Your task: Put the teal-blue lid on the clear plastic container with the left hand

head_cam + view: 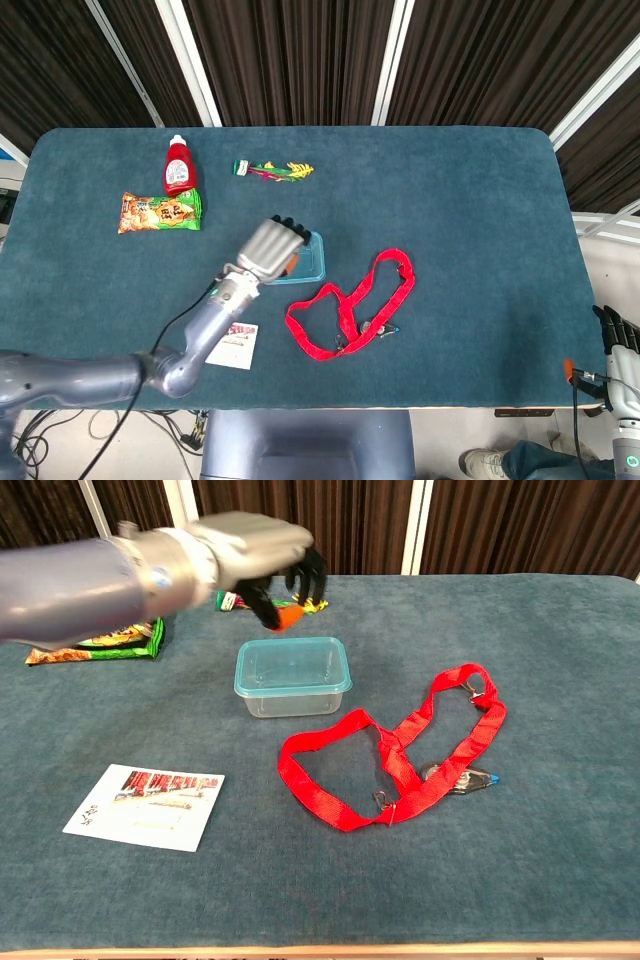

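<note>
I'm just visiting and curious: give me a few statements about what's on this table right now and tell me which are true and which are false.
1. The teal-blue lid sits on the clear plastic container. True.
2. The left hand presses down on the lid. False: it hangs above the container, clear of it.
3. A red strap lies to the container's right in the chest view. True.
4. The ketchup bottle stands inside the container. False: it lies near the table's far left, by the snack packet.
5. A printed card lies near the front edge. True.
</note>
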Robot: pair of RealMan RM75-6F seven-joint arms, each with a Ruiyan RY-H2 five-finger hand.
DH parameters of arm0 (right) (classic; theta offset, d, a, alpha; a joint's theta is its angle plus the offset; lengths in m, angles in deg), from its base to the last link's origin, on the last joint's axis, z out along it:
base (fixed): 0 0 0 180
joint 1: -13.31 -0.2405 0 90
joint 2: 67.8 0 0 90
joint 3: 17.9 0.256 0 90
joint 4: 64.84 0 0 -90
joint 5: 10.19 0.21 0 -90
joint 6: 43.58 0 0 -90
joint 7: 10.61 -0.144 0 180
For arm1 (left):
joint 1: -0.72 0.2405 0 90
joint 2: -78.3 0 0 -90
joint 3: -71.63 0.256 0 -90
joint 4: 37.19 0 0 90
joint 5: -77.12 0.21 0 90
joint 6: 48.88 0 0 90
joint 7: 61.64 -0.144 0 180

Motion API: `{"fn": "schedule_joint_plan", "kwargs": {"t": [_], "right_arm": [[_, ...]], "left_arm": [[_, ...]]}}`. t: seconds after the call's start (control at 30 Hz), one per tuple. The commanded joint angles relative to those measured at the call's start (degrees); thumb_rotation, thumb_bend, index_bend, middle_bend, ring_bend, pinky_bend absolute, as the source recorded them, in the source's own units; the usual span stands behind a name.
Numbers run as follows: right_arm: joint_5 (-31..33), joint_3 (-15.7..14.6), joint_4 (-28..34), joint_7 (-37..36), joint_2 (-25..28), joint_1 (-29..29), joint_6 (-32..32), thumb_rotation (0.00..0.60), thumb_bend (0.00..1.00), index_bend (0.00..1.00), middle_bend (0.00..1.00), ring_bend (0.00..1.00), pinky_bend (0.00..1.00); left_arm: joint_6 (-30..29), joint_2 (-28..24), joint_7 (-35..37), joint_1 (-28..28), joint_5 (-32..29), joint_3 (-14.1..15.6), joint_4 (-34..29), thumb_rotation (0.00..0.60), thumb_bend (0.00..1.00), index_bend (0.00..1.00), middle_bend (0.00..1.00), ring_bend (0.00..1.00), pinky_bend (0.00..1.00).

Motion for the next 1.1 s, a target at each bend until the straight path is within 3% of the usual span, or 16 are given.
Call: {"fn": "schedule_joint_plan", "kwargs": {"t": [0.03, 0.17, 0.33, 0.63, 0.83, 1.1], "right_arm": [[-0.2, 0.1, -0.2, 0.1, -0.1, 0.0, 0.2, 0.600, 0.39, 0.08, 0.04, 0.02, 0.00], [-0.7, 0.1, -0.6, 0.1, -0.1, -0.1, 0.3, 0.600, 0.39, 0.08, 0.04, 0.02, 0.00], [-4.1, -0.7, -1.9, -0.8, 0.3, -0.6, 0.0, 0.600, 0.39, 0.08, 0.04, 0.02, 0.00], [-12.5, -1.9, -6.0, -4.7, 0.0, -1.1, 2.2, 0.600, 0.39, 0.08, 0.04, 0.02, 0.00], [-18.0, -2.6, -8.7, -7.3, -0.6, -1.4, 4.7, 0.600, 0.39, 0.08, 0.04, 0.02, 0.00], [-20.5, -3.4, -10.5, -8.2, -0.7, -1.5, 5.8, 0.600, 0.39, 0.08, 0.04, 0.02, 0.00]], "left_arm": [[-10.2, -8.1, -5.2, 6.4, -2.0, 2.7, -11.6, 0.600, 0.40, 0.19, 0.17, 0.09, 0.20], [-16.8, -13.3, -5.2, 11.8, 0.1, 6.0, -19.0, 0.600, 0.37, 0.12, 0.10, 0.03, 0.17], [-24.5, -19.4, -0.4, 20.4, 4.8, 11.1, -25.1, 0.600, 0.35, 0.10, 0.07, 0.00, 0.13], [-31.0, -24.8, 12.0, 33.2, 15.2, 19.7, -24.0, 0.600, 0.32, 0.09, 0.04, 0.00, 0.07], [-34.7, -26.2, 19.5, 39.3, 22.1, 22.4, -21.7, 0.600, 0.32, 0.09, 0.04, 0.00, 0.07], [-37.0, -26.0, 25.3, 44.7, 25.8, 22.7, -17.7, 0.600, 0.32, 0.09, 0.04, 0.00, 0.07]]}}
